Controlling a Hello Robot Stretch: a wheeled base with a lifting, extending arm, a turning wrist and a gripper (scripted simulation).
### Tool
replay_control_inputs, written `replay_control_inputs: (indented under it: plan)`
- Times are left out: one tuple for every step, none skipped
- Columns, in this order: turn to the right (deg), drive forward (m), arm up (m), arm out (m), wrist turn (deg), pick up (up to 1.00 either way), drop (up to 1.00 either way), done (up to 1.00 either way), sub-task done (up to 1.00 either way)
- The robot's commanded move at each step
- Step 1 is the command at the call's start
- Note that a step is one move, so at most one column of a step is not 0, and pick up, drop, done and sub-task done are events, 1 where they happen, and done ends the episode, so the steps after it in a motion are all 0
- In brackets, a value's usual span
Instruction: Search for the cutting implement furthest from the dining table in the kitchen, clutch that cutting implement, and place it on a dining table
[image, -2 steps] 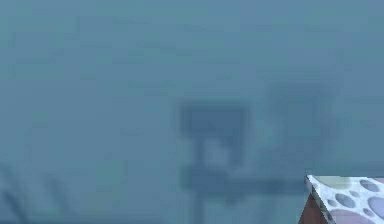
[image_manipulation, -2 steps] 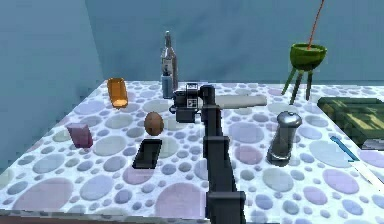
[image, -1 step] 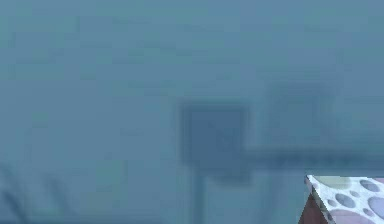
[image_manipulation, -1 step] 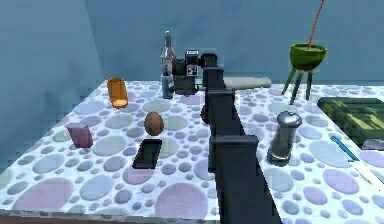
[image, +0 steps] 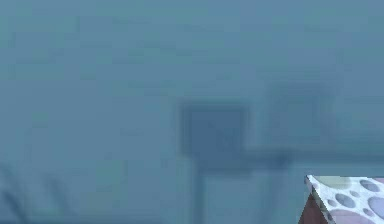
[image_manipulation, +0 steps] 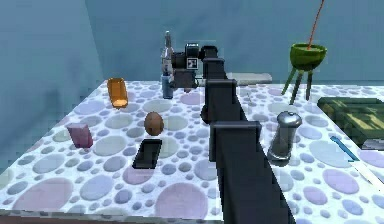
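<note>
The arm (image_manipulation: 232, 140) reaches out over a table with a dotted cloth (image_manipulation: 120, 180) in the arm side view. At its far end sit the white marked squares, and left of them is the gripper (image_manipulation: 176, 78). A slim bluish bottle (image_manipulation: 167, 62) stands on the table right at the gripper. I cannot tell whether the gripper holds anything. A thin light blue stick-like thing (image_manipulation: 343, 148) lies near the table's right side; its shape is too small to name.
On the cloth stand an orange cup (image_manipulation: 118, 92), a brown egg-shaped thing (image_manipulation: 154, 122), a pink cup (image_manipulation: 80, 135), a black flat phone-like slab (image_manipulation: 148, 153) and a metal shaker (image_manipulation: 286, 135). A green bowl on legs (image_manipulation: 309, 55) and a green patterned box (image_manipulation: 355, 112) are on the right. The forward view has a teal wall and a table corner (image: 345, 195).
</note>
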Motion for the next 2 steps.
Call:
replay_control_inputs:
  plan:
    - [0.0,0.00,0.00,0.00,-45.0,0.00,0.00,0.00,0.00]
    - [0.0,0.00,0.00,0.00,-45.0,0.00,0.00,0.00,0.00]
